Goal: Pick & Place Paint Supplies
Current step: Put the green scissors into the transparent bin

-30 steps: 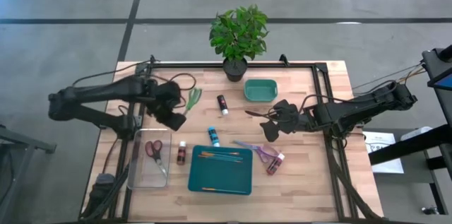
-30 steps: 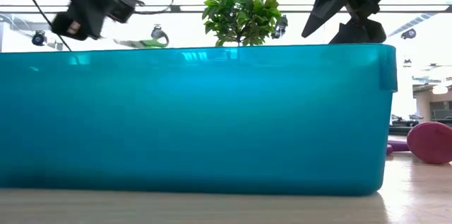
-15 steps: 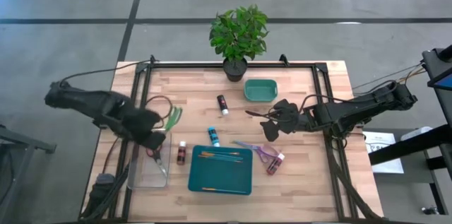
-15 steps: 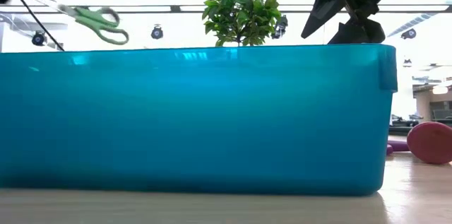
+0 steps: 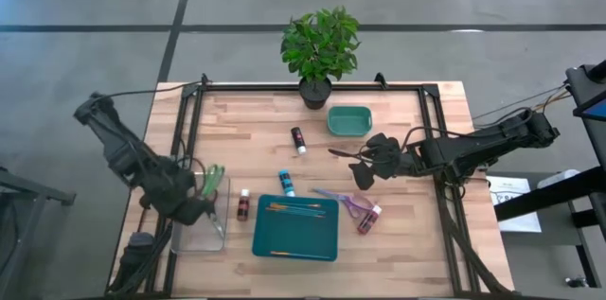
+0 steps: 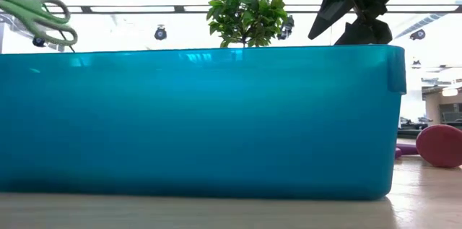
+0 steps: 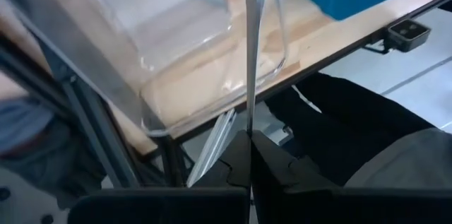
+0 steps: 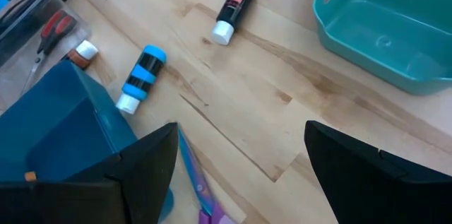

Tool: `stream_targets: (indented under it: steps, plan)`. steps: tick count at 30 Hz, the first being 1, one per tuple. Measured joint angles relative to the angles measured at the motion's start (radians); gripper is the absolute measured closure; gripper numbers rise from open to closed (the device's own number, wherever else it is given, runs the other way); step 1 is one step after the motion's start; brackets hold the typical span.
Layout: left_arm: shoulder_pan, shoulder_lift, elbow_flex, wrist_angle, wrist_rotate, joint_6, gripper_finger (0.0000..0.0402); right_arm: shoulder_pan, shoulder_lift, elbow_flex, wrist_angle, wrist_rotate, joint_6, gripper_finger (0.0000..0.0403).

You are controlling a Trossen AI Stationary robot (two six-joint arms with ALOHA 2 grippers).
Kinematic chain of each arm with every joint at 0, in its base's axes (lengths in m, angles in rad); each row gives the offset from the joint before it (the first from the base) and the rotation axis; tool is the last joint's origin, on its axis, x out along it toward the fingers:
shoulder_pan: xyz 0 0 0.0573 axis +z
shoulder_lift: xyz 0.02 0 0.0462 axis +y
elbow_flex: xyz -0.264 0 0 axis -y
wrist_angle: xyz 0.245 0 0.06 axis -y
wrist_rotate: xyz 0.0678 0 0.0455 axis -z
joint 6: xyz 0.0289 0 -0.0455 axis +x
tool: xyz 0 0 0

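The left tool (image 5: 196, 207) is clenched on the blade of the green-handled scissors (image 5: 212, 180), holding them over the clear tray (image 5: 194, 236) at the desk's (image 5: 398, 243) front left corner; the right tool (image 5: 365, 160) hangs with its fingers spread wide and nothing in them, above the desk's right half. Judging by how things lie, the sorting is partway. The teal bin (image 5: 295, 238) at the front edge's middle holds thin brushes with orange handles (image 5: 295, 208), and the clear tray holds red-handled scissors (image 5: 206, 200). Left out on the bare wood are a dark red bottle (image 5: 243, 205) between tray and bin, a blue bottle (image 5: 286, 184) just behind the bin, a black bottle (image 5: 298, 140) near the desk's centre, a pinkish bottle (image 5: 369, 218) and purple scissors (image 5: 339, 200) just right of the bin. The small teal dish (image 5: 348, 121) near the back edge, beside the potted plant (image 5: 320, 49), looks empty.
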Motion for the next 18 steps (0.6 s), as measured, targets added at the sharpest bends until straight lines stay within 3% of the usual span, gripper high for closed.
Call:
stream_targets:
  steps: [8,18]
  plan:
    - [-0.102,0.049,-0.002,0.06,-0.003,-0.122,0.0401,0.0,0.0,0.0,0.0,0.0,-0.006,0.01]
    - [-0.141,0.147,-0.059,0.146,0.016,-0.199,0.0401,0.0,0.0,0.0,0.0,0.008,-0.01,0.01]
